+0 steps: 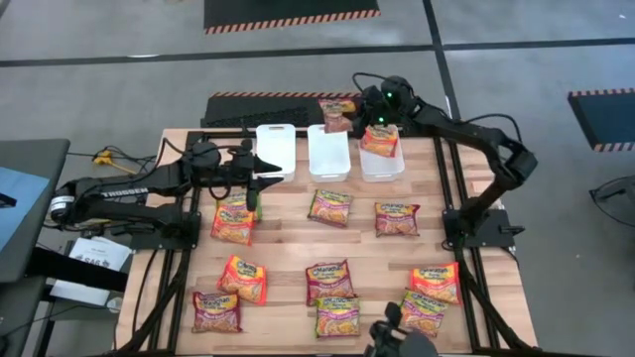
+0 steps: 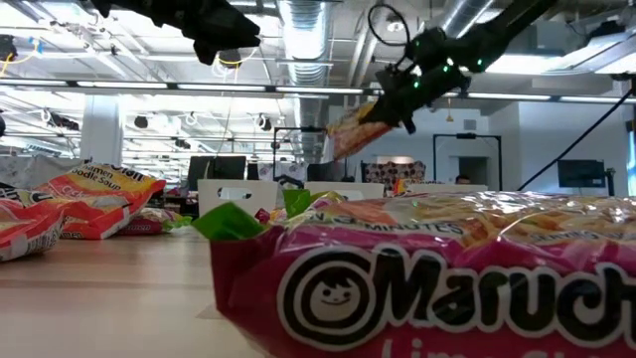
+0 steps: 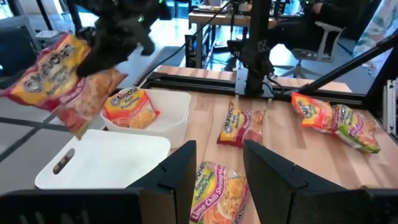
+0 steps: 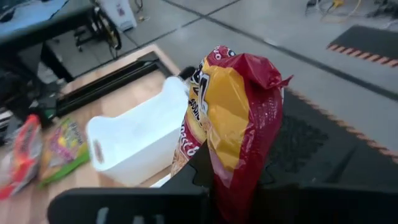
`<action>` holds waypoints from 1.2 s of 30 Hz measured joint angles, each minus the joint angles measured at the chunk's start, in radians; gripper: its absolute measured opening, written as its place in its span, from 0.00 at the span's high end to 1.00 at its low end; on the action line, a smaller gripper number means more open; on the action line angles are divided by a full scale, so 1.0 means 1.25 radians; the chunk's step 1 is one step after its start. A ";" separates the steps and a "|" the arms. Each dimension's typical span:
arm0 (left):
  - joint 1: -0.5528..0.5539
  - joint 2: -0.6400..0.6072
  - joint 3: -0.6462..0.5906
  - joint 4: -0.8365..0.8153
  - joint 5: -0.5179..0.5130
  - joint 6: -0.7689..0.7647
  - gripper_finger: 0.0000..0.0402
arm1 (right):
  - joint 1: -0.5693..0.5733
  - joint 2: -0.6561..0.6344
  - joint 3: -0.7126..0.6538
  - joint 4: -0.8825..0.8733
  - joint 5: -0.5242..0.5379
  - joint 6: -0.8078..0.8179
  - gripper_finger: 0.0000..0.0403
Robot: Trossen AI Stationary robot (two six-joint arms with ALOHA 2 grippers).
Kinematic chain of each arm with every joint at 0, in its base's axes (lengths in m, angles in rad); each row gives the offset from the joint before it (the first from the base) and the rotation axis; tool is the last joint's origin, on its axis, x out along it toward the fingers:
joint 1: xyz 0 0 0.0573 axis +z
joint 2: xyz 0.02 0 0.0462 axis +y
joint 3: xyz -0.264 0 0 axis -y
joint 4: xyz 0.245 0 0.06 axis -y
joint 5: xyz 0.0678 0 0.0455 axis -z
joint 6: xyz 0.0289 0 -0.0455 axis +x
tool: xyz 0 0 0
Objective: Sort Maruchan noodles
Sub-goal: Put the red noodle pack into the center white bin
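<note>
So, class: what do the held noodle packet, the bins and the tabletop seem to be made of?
Held packet: thin glossy plastic film; it crinkles and shines.
White bins: smooth moulded plastic, probably; matte, rounded rims.
Tabletop: pale wood, apparently; grain and plank seams show.

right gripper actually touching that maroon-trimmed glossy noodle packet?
Touching. Right wrist view: the right gripper has its dark fingers clamped on the maroon-trimmed glossy noodle packet, held above the white plastic bin.

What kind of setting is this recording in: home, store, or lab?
Most likely a robotics lab in an open office: exposed ceiling ducts, desks with monitors, and hazard-striped floor mats around the wooden table.
</note>
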 joint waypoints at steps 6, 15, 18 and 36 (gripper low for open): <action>0.000 0.000 0.000 -0.009 -0.042 0.015 0.70 | 0.012 0.079 0.001 0.070 -0.001 -0.001 0.88; 0.001 0.000 0.000 -0.012 -0.055 0.009 0.70 | 0.022 0.175 0.030 0.092 -0.002 -0.021 0.88; 0.001 0.001 0.000 -0.013 -0.056 0.008 0.70 | 0.026 0.212 0.052 0.086 -0.013 -0.021 0.88; 0.001 0.001 0.000 -0.043 -0.062 0.010 0.70 | 0.036 0.268 0.112 0.017 0.022 -0.118 0.77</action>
